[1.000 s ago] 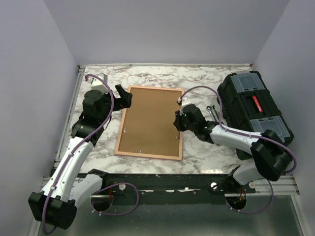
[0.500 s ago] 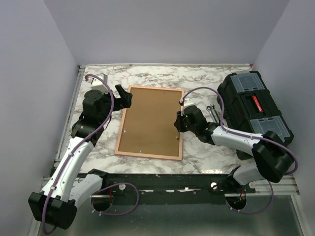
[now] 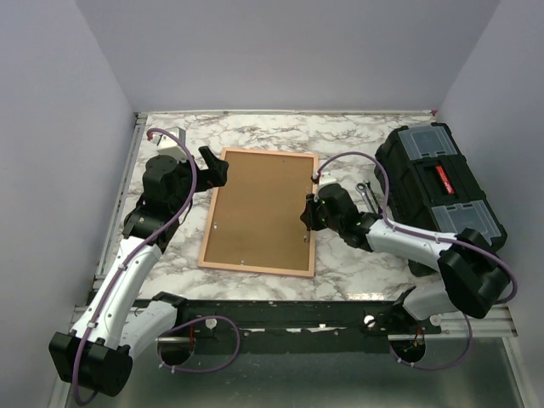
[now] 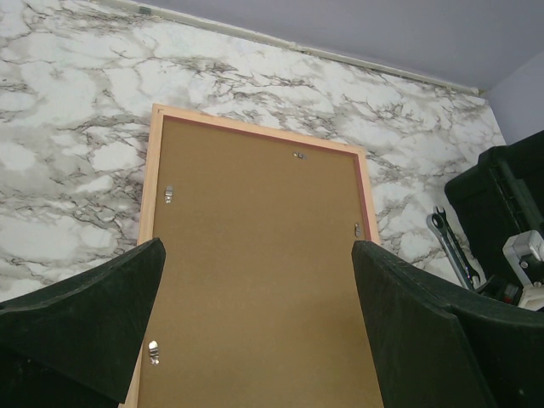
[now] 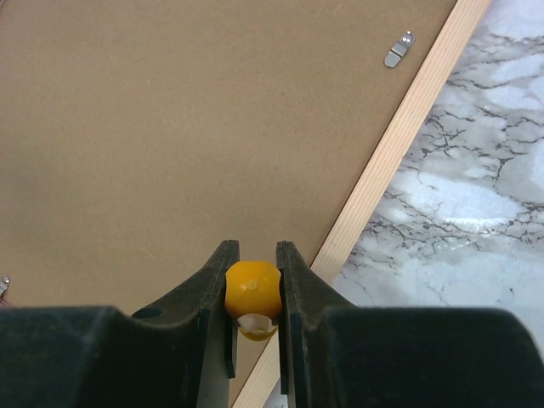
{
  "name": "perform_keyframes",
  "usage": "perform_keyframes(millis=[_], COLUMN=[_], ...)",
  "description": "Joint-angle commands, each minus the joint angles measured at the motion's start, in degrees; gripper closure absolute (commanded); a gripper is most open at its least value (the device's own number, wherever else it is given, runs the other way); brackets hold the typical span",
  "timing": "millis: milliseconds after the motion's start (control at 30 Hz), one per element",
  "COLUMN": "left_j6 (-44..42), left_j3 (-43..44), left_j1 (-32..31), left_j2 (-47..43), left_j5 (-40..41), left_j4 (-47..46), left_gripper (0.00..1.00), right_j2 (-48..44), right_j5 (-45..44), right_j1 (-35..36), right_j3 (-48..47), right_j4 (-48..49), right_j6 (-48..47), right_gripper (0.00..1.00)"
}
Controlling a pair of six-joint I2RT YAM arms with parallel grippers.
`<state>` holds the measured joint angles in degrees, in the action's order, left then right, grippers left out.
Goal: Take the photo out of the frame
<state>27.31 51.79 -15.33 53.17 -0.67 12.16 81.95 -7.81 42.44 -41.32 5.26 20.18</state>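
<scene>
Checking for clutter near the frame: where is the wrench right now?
In the top view, the wrench lies on the table right of the frame, between it and the black toolbox.

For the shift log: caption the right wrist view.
Jaws pinch a small orange object over the brown back of the frame, near its edge.

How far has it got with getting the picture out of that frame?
Early days. Done: the frame lies face down, brown backing board up. In hand: the right gripper is shut on a small yellow thing by the frame's right edge; the left gripper hangs open by its far left corner. Left: the board is in place, so the photo is not out.
</scene>
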Motion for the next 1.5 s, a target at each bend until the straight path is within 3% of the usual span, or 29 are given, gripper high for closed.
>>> perform_keyframes(millis=[0, 133, 267, 400, 533, 733, 1100, 1333, 1467], left_j6=[-0.2, 0.0, 0.4, 0.1, 0.1, 0.0, 0.1, 0.2, 0.3], left_j3=[1.3, 1.4, 1.4, 1.4, 1.5, 1.5, 1.6, 1.7, 1.6], left_j1=[0.4, 0.4, 0.4, 0.4, 0.4, 0.4, 0.3, 0.4, 0.4], left_j2=[-0.1, 0.0, -0.1, -0.3, -0.1, -0.1, 0.0, 0.0, 0.1], left_j5=[-0.7, -0.9, -1.8, -1.3, -1.8, -1.7, -2.2, -2.6, -2.8], left_j4=[-0.2, -0.3, -0.2, 0.0, -0.1, 0.1, 0.1, 0.1, 0.1], left_gripper=[0.04, 0.05, 0.05, 0.04, 0.04, 0.04, 0.04, 0.04, 0.04], right_j2=[-3.2, -6.5, -3.6, -3.0, -2.9, 2.3, 5.6, 10.3, 9.0], right_j5=[-0.1, -1.8, -4.6, -5.7, -6.7, -17.2, -23.1, -37.2, -38.4], right_j1=[0.6, 1.4, 1.5, 2.5, 8.3, 14.4, 14.6, 12.3, 10.2], right_j3=[-2.8, -9.0, -14.0, -13.2, -13.1, -15.5, -12.5, -14.7, -15.3], right_j4=[-7.3, -16.9, -26.5, -29.9, -28.8, -34.6, -36.3, -51.5, -53.7], right_j6=[2.1, 3.6, 8.1, 12.6, 14.3, 18.7, 21.6, 30.0, 30.5], right_gripper=[0.99, 0.99, 0.99, 0.99, 0.99, 0.99, 0.99, 0.99, 0.99])
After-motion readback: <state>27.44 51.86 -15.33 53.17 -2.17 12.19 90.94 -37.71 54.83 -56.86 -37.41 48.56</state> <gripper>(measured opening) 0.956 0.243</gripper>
